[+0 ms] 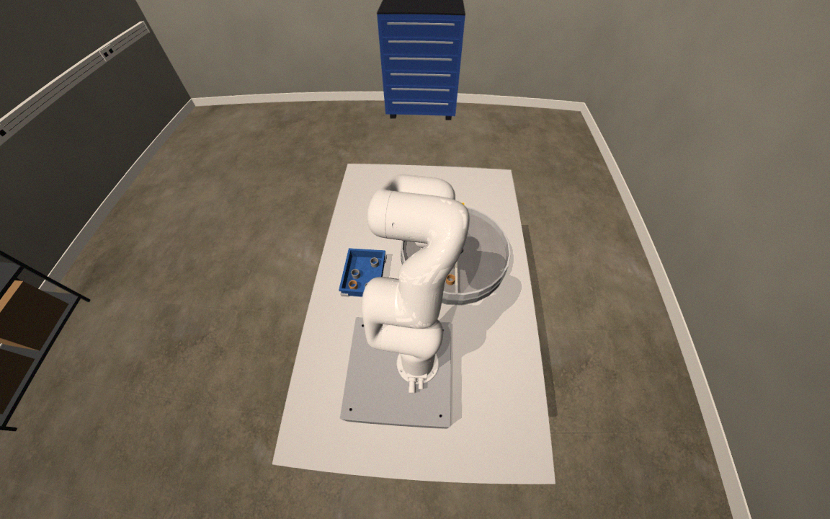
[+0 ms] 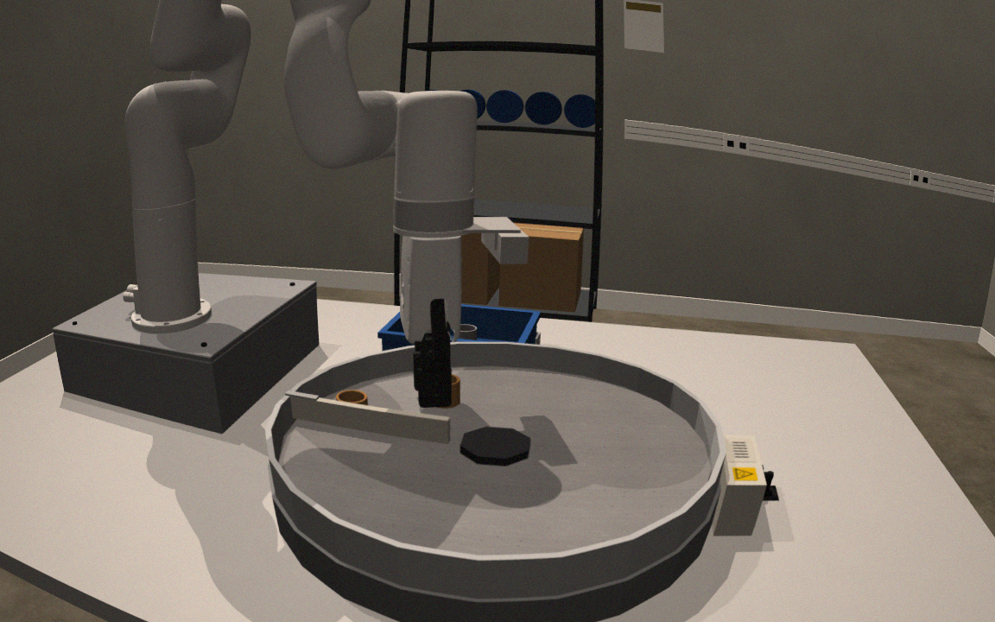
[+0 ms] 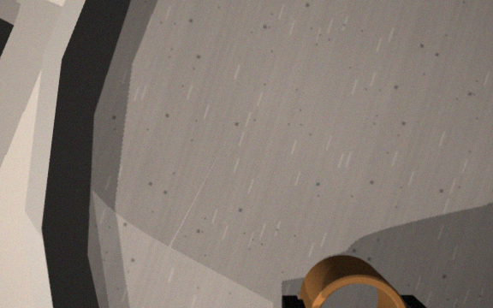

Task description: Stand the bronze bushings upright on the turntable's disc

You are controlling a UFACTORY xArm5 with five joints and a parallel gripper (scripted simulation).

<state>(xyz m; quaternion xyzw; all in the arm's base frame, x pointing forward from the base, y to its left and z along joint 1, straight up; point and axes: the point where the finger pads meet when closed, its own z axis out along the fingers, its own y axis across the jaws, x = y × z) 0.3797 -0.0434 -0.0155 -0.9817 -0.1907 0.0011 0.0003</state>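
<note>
My gripper (image 2: pixel 434 390) is shut on a bronze bushing (image 2: pixel 453 390) and holds it upright, low over the grey turntable disc (image 2: pixel 497 456), behind the black hub (image 2: pixel 495 445). In the wrist view the bushing (image 3: pixel 349 282) sits between the dark fingertips at the bottom edge. I cannot tell if it touches the disc. Another bronze bushing (image 2: pixel 351 396) stands on the disc behind a grey bar (image 2: pixel 368 417); it also shows in the overhead view (image 1: pixel 450 278). The blue crate (image 1: pixel 359 271) holds one more bronze bushing (image 1: pixel 353 282) and two steel bushings (image 1: pixel 375 262).
The turntable has a raised rim (image 2: pixel 485 541) and a control box (image 2: pixel 740 483) on its right side. The arm's base block (image 2: pixel 184 352) stands left of the turntable. A shelf rack with cardboard boxes (image 2: pixel 540 263) is behind the table.
</note>
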